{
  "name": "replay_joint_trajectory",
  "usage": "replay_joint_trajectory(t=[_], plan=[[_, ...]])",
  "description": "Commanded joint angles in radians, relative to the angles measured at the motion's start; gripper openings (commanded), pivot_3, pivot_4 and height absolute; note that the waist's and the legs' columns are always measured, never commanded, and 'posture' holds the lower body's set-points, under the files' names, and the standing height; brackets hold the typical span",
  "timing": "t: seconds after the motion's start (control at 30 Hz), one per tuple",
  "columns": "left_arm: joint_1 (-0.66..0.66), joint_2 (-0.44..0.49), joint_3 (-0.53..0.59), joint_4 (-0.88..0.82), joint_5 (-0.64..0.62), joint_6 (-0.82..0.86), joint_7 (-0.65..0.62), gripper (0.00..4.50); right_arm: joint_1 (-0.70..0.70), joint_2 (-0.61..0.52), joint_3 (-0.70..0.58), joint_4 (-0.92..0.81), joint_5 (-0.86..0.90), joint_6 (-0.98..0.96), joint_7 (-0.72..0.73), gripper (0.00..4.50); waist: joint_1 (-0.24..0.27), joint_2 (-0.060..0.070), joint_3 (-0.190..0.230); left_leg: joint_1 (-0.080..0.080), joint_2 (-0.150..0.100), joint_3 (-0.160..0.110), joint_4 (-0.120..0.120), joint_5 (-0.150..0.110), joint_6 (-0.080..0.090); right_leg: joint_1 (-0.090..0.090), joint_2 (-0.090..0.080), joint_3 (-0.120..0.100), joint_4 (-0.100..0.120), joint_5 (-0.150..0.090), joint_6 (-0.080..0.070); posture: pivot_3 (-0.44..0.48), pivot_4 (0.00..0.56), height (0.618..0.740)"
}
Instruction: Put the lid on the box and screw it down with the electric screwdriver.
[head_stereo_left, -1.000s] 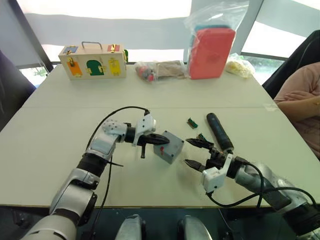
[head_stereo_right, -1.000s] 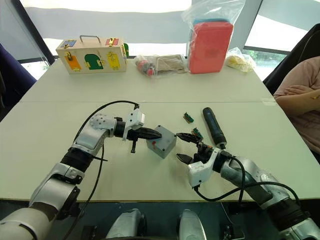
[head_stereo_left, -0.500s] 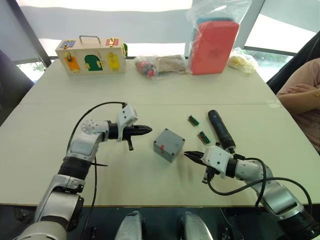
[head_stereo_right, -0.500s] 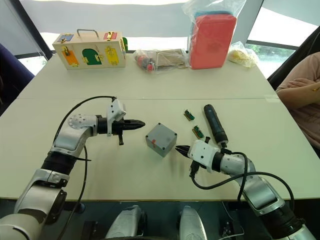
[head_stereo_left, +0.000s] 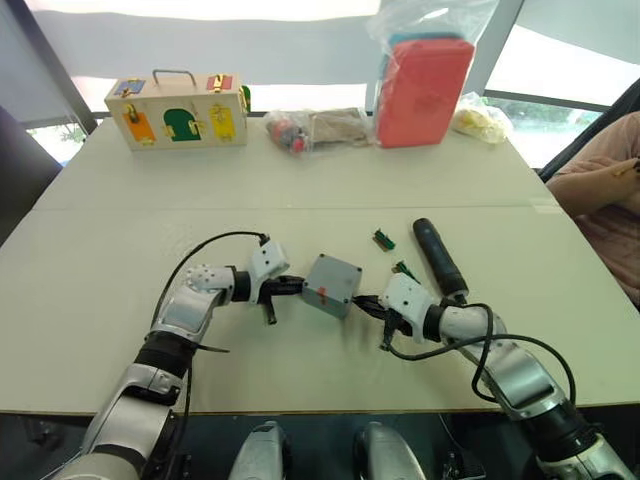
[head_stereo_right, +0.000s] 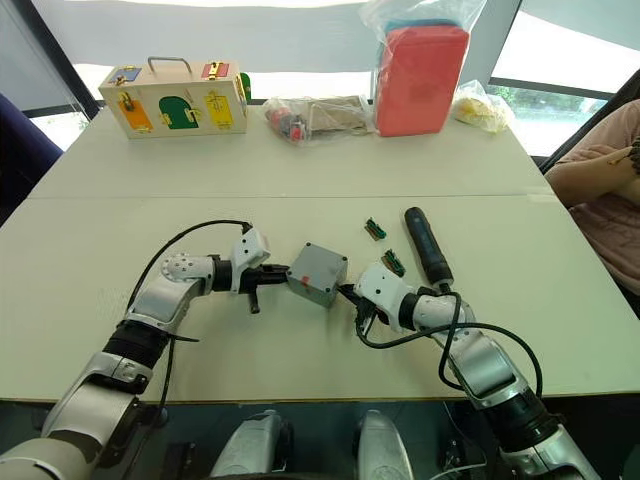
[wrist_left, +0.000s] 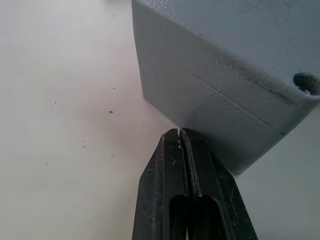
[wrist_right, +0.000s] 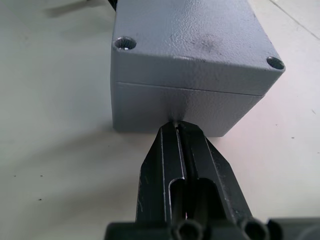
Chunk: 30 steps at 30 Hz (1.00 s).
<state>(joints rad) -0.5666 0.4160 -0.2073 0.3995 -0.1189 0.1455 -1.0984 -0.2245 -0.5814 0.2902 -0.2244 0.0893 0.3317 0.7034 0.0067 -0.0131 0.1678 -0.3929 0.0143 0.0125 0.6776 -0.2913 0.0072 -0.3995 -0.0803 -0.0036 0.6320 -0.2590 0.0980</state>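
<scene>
On the surface (head_stereo_left: 120, 250), mid-front, the box (head_stereo_left: 333, 284) with lid (wrist_right: 190, 35) on sat between both closed grippers, left gripper (wrist_left: 180, 134) and right gripper (wrist_right: 178, 125) each touching a side; screwdriver (head_stereo_left: 438, 258) lay just right.

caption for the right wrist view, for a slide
Right gripper, fingers shut, tip against the side of the grey box just below the seam of the fitted lid.
</scene>
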Motion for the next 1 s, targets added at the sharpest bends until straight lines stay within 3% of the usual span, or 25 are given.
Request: replay_joint_trajectory(t=[0.03,0.43,1.0], plan=[[0.029,0.019,0.006,-0.123,-0.052,0.027,-0.056,0.00,-0.078,0.060,0.041,0.016,-0.006,-0.021,0.031,0.03,-0.005,0.000,0.000,0.000,0.000,0.000,0.000,0.000,0.000,0.000,0.000,0.000,0.000,0.001,0.001,0.000,0.150,0.730],[0.194,0.123,0.064,-0.375,-0.086,0.154,-0.015,0.00,-0.184,0.136,0.068,0.152,-0.050,-0.075,0.105,0.03,-0.019,0.001,0.001,0.000,0.001,0.001,-0.001,0.000,0.000,-0.001,-0.002,0.001,0.000,0.001,0.001,0.000,0.150,0.730],[0.194,0.128,0.093,-0.366,-0.086,0.152,0.058,0.00,-0.222,0.155,0.070,0.195,-0.094,-0.098,0.166,0.03,-0.019,0.002,0.002,0.000,0.001,0.001,-0.006,0.001,-0.002,-0.004,-0.002,0.001,0.000,0.001,0.002,0.000,0.150,0.730]])
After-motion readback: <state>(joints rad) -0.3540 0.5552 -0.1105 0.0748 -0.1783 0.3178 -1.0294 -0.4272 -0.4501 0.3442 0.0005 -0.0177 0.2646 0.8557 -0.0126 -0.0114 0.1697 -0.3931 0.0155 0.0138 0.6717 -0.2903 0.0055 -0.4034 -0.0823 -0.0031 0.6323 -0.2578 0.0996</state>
